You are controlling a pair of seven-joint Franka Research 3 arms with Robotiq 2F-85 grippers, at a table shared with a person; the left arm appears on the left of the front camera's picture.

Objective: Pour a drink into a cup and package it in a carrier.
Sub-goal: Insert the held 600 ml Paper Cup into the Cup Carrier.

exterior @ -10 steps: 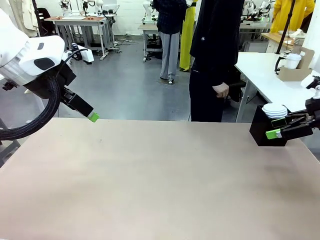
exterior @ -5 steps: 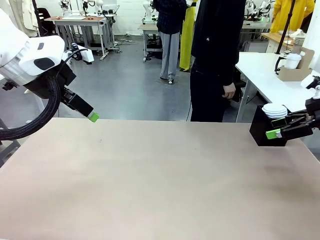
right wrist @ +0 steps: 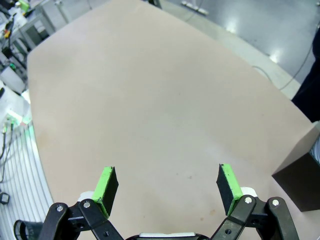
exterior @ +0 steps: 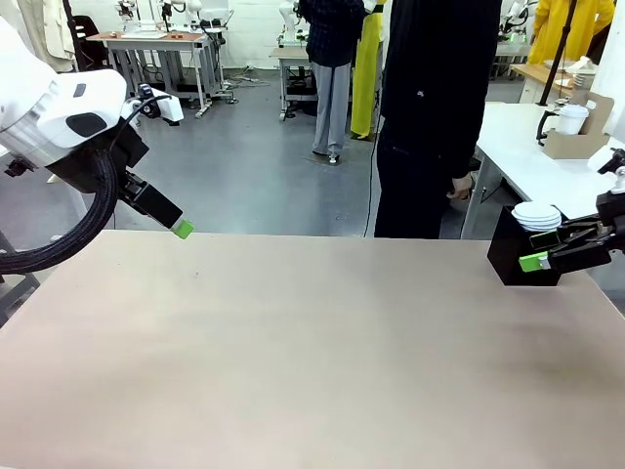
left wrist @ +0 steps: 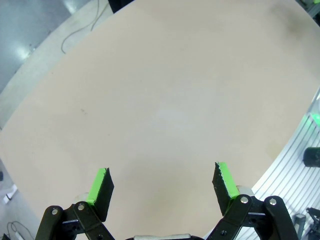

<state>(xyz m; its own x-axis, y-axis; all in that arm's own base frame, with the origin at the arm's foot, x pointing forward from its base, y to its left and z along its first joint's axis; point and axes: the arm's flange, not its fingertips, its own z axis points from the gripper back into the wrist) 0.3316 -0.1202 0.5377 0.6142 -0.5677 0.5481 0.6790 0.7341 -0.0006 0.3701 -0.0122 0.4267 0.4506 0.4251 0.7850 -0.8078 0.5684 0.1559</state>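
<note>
My left gripper [exterior: 182,228] hangs open over the table's far left corner, and in its wrist view [left wrist: 162,182] the green pads stand wide apart over bare tabletop. Open as well, my right gripper [exterior: 539,251] hovers at the far right, just in front of the black box, with nothing between its fingers [right wrist: 167,189]. The brown cardboard carrier [exterior: 574,145] stands on a white side table beyond the right edge. A white cup [exterior: 571,118] rises from it, with a dark handle at its left. I cannot make out the drink.
A black box [exterior: 518,256] [right wrist: 300,175] at the far right corner has a stack of white lids [exterior: 537,216] on top. A person in dark clothes [exterior: 430,107] stands at the far edge, one hand [exterior: 459,186] low by the white side table [exterior: 518,156].
The person has shifted to the right and the hand has swung toward the side table. Both arms have stayed still with jaws open.
</note>
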